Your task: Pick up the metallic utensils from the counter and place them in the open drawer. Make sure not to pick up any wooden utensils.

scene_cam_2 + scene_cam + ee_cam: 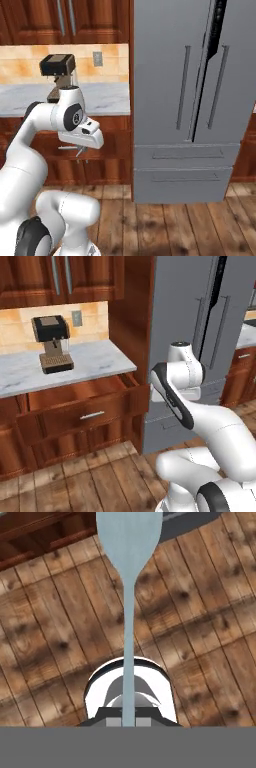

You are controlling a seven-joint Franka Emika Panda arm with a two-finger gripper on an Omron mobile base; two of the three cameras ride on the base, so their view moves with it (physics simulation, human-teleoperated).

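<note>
An all silver-grey metallic utensil [128,602] with a broad rounded end runs up the middle of the hand view, with my gripper [128,722] shut on its slim handle. Wooden floor lies beneath it. From the right base view the gripper [78,151] hangs under the white hand, and the drawer's handle shows to the left as a thin grey line. The open drawer [75,394] is pulled out below the marble top, left of the arm. The wooden utensils are out of view.
A brown coffee machine [51,344] stands on the narrow marble top [95,362] above the drawer. A tall grey fridge [210,331] rises to the right. Reddish-brown cabinets line the wall, with plank floor [90,476] in front.
</note>
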